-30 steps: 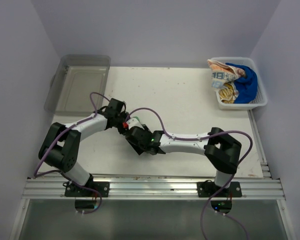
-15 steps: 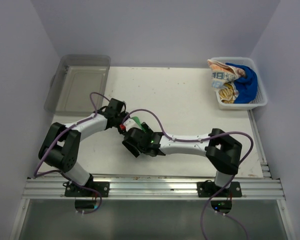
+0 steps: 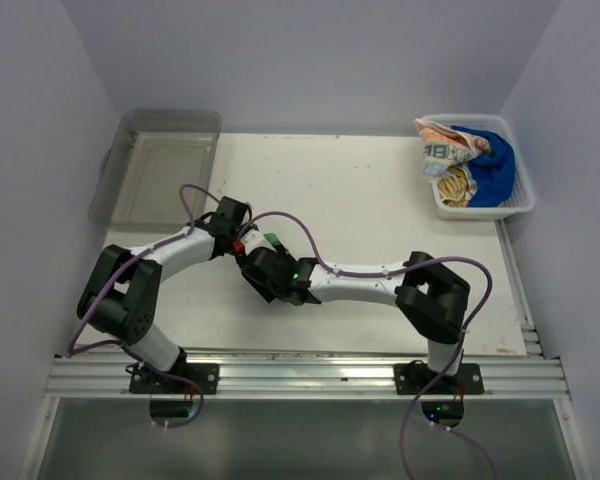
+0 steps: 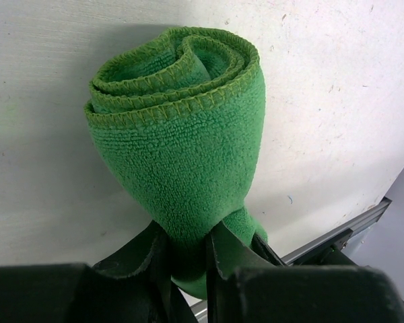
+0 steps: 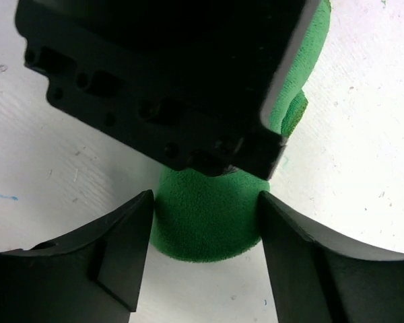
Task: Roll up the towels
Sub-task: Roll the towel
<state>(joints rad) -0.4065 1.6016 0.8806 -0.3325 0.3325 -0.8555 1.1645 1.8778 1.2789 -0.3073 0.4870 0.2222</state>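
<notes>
Over the last second the right gripper point(image 5: 205, 215) has slid toward 10 o'clock. It now straddles the rolled green towel point(image 4: 182, 134) mid-table, fingers spread, likely to steady a finished roll. The left gripper point(image 4: 185, 259) pinches its middle. In the left wrist view the roll's long axis runs 6 to 12, spiral end at 12.

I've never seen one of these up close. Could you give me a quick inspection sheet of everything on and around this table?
Surface: white table, scuffed and speckled.
Job's things: green towel rolled, mid-table; orange-and-white towel, blue towel and yellow-tan towel heaped in the white basket, far right.
Clutter: see-through bin, far left.
Tools: left tool pinches the roll's middle; right tool has its fingers either side of the roll, squeeze unclear.
Cables: purple cables loop over both arms.
Surroundings: lilac walls, metal rail in front.
</notes>
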